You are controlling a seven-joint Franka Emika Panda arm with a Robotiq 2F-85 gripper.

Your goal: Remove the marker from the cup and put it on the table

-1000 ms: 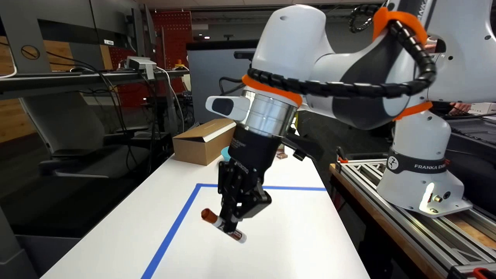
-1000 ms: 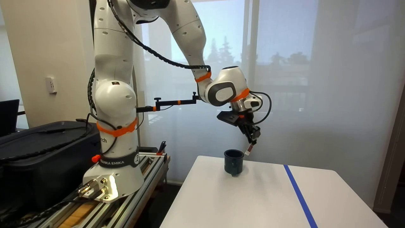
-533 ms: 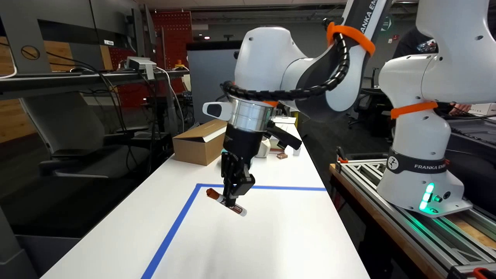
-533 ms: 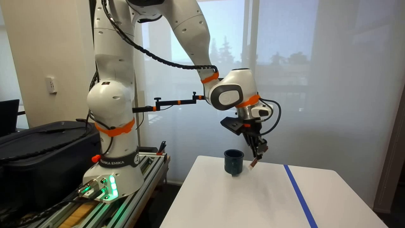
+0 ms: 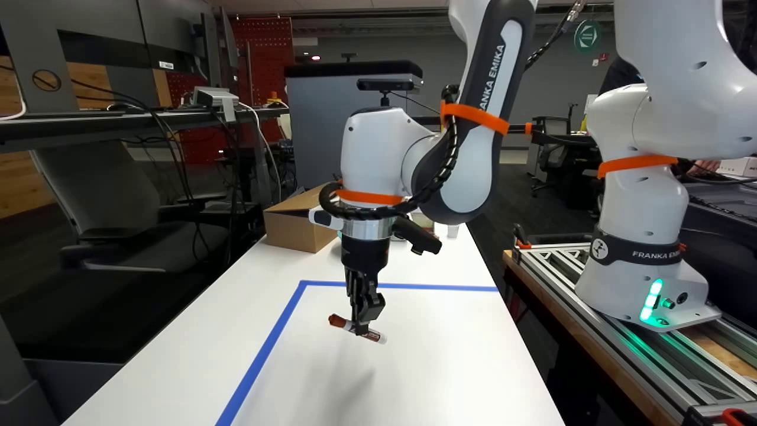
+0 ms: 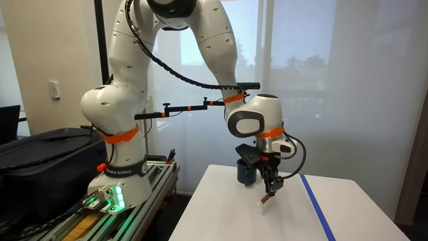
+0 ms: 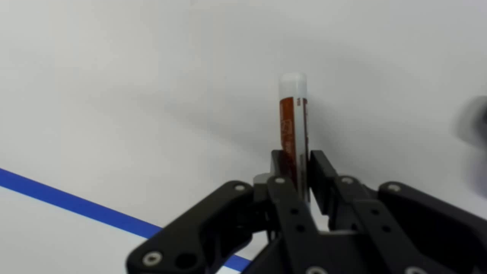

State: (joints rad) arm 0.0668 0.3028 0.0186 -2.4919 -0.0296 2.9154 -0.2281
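Observation:
The marker has a brown cap, a white and brown-red barrel and a white end. It shows in both exterior views (image 5: 374, 335) (image 6: 265, 199) and in the wrist view (image 7: 293, 121). My gripper (image 5: 362, 328) is shut on its barrel, pointing down, also seen in both other views (image 6: 271, 193) (image 7: 296, 160). The marker hangs tilted above the white table (image 5: 437, 373), cap end higher. The dark cup (image 6: 245, 176) stands upright on the table (image 6: 227, 214), behind and left of my gripper, partly covered by the wrist camera mount.
Blue tape (image 5: 260, 358) marks the table and crosses the wrist view (image 7: 76, 203). A cardboard box (image 5: 301, 234) stands at the table's back. A blurred dark shape (image 7: 482, 123) lies at the wrist view's right edge. A dark bin (image 6: 50, 174) stands beside the robot base.
My gripper has moved away from the cup and lower, with the marker still held. It has turned more upright, and the marker lies closer to level. The base light turned from white to green.

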